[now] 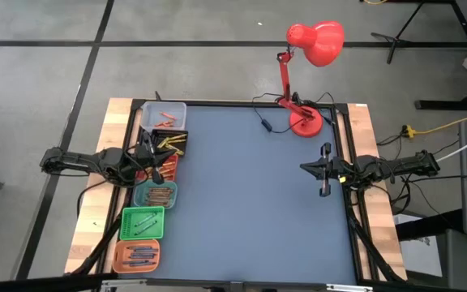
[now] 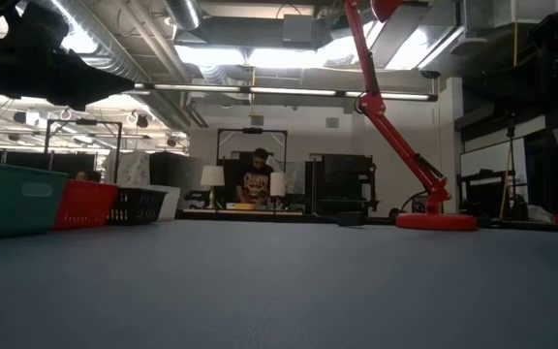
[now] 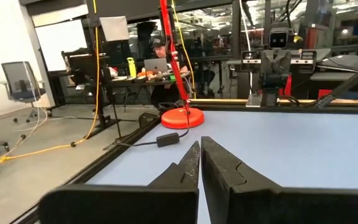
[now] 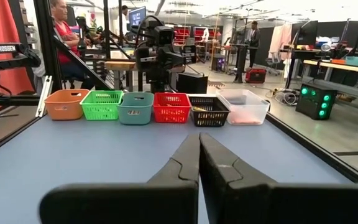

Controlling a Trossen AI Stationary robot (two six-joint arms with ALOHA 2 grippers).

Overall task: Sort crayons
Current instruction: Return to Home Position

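The crayons lie sorted in a row of small bins along the table's left edge: orange ones in the clear bin (image 1: 165, 118), yellow ones in the black bin (image 1: 172, 143), others in the teal bin (image 1: 158, 195), green bin (image 1: 143, 221) and orange bin (image 1: 138, 255). My left gripper (image 1: 160, 169) (image 3: 199, 144) hangs shut above the red bin (image 4: 171, 107), pointing level toward the table's right, and holds nothing. My right gripper (image 1: 303, 168) (image 4: 199, 135) is shut too. It hovers near the right edge, pointing level at the bins, with nothing between its fingers.
A red desk lamp stands with its base (image 1: 306, 123) at the table's far right, and its black cord (image 1: 262, 123) lies on the blue mat (image 1: 250, 211). The mat between the bins and my right gripper lies bare. People sit at desks in the room beyond.
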